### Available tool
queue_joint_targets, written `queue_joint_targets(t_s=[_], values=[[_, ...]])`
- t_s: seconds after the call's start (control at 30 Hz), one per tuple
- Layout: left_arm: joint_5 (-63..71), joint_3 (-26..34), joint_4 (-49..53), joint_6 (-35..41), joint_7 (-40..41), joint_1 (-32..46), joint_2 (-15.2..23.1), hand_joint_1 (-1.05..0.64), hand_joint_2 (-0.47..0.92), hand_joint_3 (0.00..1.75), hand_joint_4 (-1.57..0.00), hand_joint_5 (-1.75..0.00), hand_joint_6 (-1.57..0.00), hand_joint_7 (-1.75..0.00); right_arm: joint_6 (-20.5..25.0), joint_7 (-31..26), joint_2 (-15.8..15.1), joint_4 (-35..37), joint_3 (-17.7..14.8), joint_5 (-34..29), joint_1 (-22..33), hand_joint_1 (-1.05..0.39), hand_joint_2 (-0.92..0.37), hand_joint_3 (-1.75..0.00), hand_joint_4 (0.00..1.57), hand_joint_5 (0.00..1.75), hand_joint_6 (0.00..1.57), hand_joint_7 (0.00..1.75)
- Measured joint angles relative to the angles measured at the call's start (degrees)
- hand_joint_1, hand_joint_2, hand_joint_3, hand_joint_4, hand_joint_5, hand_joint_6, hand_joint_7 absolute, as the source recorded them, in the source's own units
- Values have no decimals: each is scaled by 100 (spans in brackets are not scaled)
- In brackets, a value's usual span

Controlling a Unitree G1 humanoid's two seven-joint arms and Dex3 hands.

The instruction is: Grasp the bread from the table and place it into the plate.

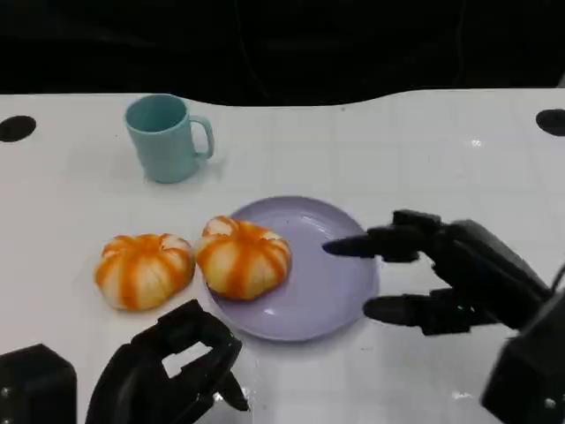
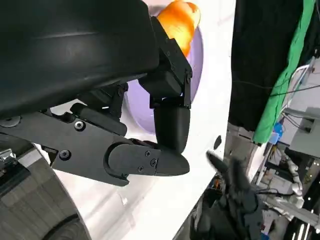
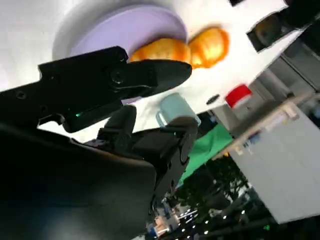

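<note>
One bread roll [image 1: 243, 256] sits on the purple plate's [image 1: 327, 296] left rim; the other bread roll [image 1: 144, 269] lies on the bench [image 1: 424, 150] just left, nearest the left hand [image 1: 177, 371], fingers loosely curled, empty. Right hand [image 1: 441, 274] hovers spread, empty.

Head view: camera high, looking down and forward over the white surface [image 1: 424, 141]; both robot hands enter at the near edge.

Left wrist view: camera close behind the left robot hand [image 2: 150, 125], picture rolled on its side, looking past the fingers across the plate [image 2: 195, 70] to the room beyond.

Right wrist view: camera close behind the right robot hand [image 3: 125, 95], also rolled, facing across the surface.

Shared by all three: plate and bread [image 1: 243, 256]. Head and right wrist also share the mug [image 3: 175, 110].
</note>
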Motion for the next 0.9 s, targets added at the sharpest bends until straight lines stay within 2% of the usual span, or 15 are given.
queue_joint_targets(t_s=[0.07,0.13,0.17,0.23,0.37,0.43,0.53,0.63,0.73,0.9], values=[[-17,3,0,4,0,-4,0,-54,92,30,-70,-175,-69,-144,-54,88,-9,-30,-78,194,163,-51,-92,-26,54,130,69,70],[-34,5,1,5,0,-4,0,-54,92,30,-70,-175,-69,-144,-61,152,-16,-49,-156,349,275,-51,-92,-26,54,130,68,73],[-39,6,1,5,0,-4,0,-55,92,30,-71,-175,-69,-144,-61,183,-16,-53,-174,366,293,-50,-92,-29,55,144,65,93],[-47,-1,-1,13,0,-15,0,-55,92,30,-71,-175,-69,-144,-48,279,-56,-197,-233,511,464,-49,-92,-30,55,155,60,110],[-49,38,0,39,1,-10,8,-55,92,30,-71,-175,-70,-144,163,584,-180,-521,-401,899,998,-48,-92,-31,56,163,58,119],[-50,26,0,45,0,-28,6,-55,92,30,-72,-175,-70,-144,457,804,-227,-659,-427,1157,1207,-47,-92,-32,56,169,56,124],[-49,28,1,47,0,-29,7,-56,92,29,-71,-175,-70,-143,1167,1161,-287,-1025,-481,1632,1536,-46,-92,-31,60,174,57,131],[-50,31,-1,54,0,-27,8,-57,92,29,-72,-175,-71,-142,1757,1331,-293,-1321,-572,1932,1788,-43,-92,-31,64,175,53,147],[-55,35,-1,64,0,-27,10,-57,92,29,-72,-175,-72,-140,2003,1364,-256,-1461,-617,2033,1897,-42,-92,-31,71,175,49,169],[-56,38,-8,111,0,-30,14,-56,92,30,-72,-175,-72,-139,2108,1365,-108,-1455,-630,2054,1904,-40,-92,-31,75,175,51,175]])
